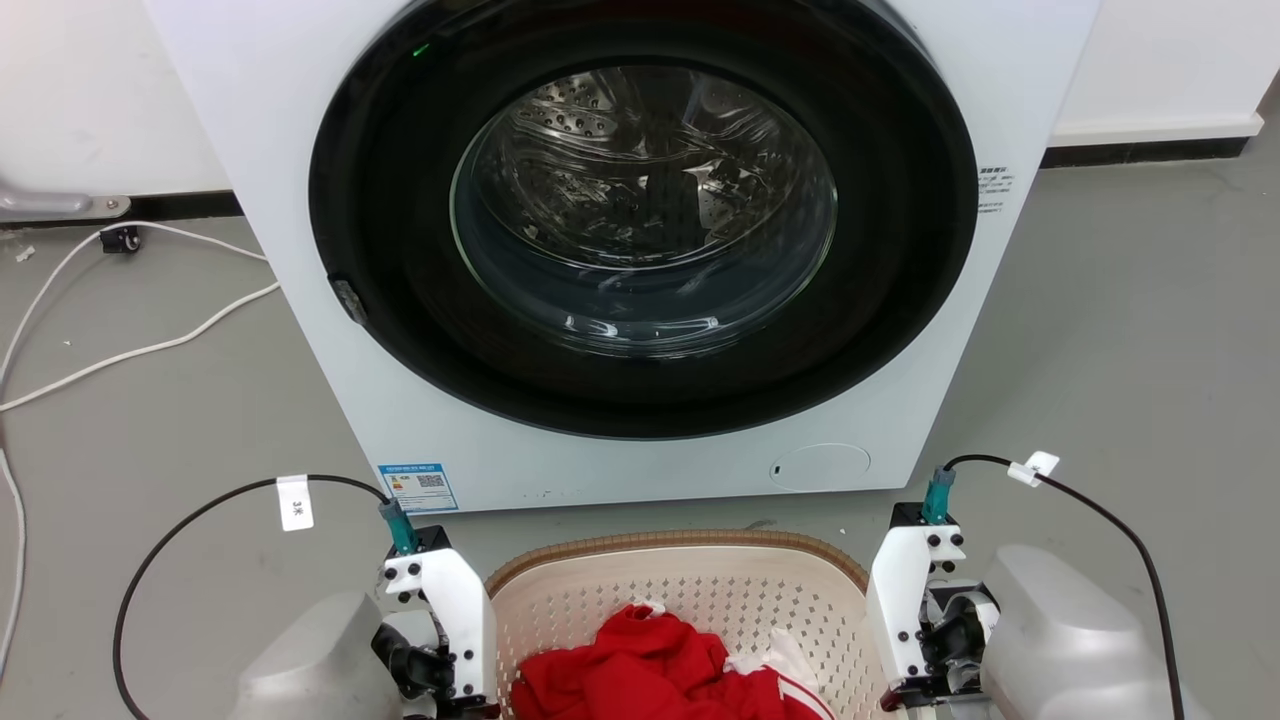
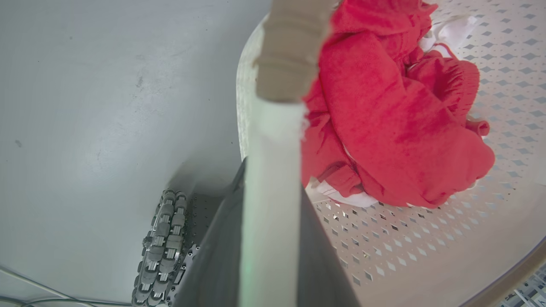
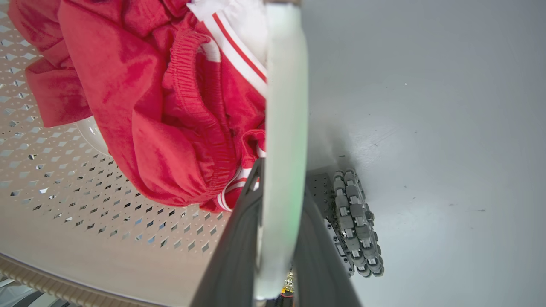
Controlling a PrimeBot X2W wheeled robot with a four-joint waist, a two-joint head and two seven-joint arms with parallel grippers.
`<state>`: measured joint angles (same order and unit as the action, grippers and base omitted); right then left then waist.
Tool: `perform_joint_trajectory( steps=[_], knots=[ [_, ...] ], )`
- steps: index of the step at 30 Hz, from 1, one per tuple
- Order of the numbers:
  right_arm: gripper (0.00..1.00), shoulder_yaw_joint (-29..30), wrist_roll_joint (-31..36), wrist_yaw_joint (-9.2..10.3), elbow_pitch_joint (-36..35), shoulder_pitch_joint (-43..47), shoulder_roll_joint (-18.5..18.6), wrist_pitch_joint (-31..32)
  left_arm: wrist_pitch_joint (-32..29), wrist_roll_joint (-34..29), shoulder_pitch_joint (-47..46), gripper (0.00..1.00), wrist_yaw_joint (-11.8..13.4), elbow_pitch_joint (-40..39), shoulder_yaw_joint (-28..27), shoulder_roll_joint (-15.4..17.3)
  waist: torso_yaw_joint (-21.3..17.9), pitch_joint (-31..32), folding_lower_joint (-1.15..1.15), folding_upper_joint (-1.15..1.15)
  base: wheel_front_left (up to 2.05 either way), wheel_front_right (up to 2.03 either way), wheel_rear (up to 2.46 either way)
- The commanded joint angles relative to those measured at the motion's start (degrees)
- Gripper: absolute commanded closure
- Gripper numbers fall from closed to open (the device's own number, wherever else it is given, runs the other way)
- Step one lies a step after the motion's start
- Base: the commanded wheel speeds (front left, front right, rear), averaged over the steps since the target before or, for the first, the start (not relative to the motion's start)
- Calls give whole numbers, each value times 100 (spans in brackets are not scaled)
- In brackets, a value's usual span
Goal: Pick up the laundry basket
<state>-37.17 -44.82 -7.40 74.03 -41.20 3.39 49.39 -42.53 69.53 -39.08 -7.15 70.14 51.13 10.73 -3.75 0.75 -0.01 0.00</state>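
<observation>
Grey floor [image 1: 1100,330] before a washing machine [image 1: 300,150]; the laundry basket [image 1: 680,548] lies in front, holding red clothes [image 1: 620,670]. Left wrist view: left pincer [image 2: 273,179] clamped on the basket's white handle [image 2: 273,140]. Right wrist view: right pincer [image 3: 281,177] clamped likewise.

Setting: a laundry test area, bare and lab-like rather than a furnished home. Evidence: a white front-loading washing machine [image 1: 640,250] stands on a plain grey floor [image 1: 1100,350] against a white wall [image 1: 100,90]. Loose white cables [image 1: 140,350] trail on the floor left of the washing machine, and a laundry basket [image 1: 700,590] holding red clothes [image 1: 620,670] sits just in front of it.
</observation>
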Motion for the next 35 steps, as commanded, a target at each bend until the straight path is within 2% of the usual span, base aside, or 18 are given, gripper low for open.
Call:
perform_joint_trajectory(
  steps=[1,35],
  knots=[
    [100,17,3,-16,-37,31,-94,-30,-11,71,7,100,-60,-66,-20,-133,3,-2,1,0,0,0,0],
    [100,137,154,-16,-37,-111,-93,-217,21,229,-22,100,-61,-18,113,-157,68,-52,1,0,0,0,0]
  ],
)
